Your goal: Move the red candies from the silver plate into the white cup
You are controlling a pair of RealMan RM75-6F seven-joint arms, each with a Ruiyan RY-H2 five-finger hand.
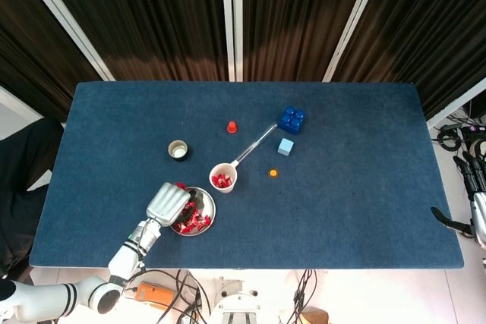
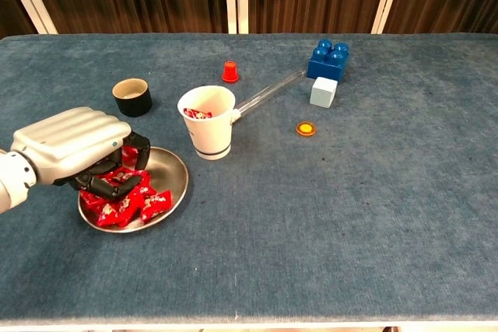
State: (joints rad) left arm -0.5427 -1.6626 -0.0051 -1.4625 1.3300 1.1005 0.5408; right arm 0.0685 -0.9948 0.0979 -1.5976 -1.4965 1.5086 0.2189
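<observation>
Near the table's front-left corner, my left hand (image 2: 74,149) curls down onto the red candies (image 2: 128,200) heaped in the silver plate (image 2: 173,167), grip unconfirmed, while the white cup (image 2: 208,124) beside it holds only a few.

Left hand (image 2: 74,149) low, palm down, knuckles up, dark fingers (image 2: 117,183) curled under; whether they grip anything can't be told. Left forearm runs back toward lower left. Right hand (image 1: 472,206) at far right edge, state unclear.
</observation>
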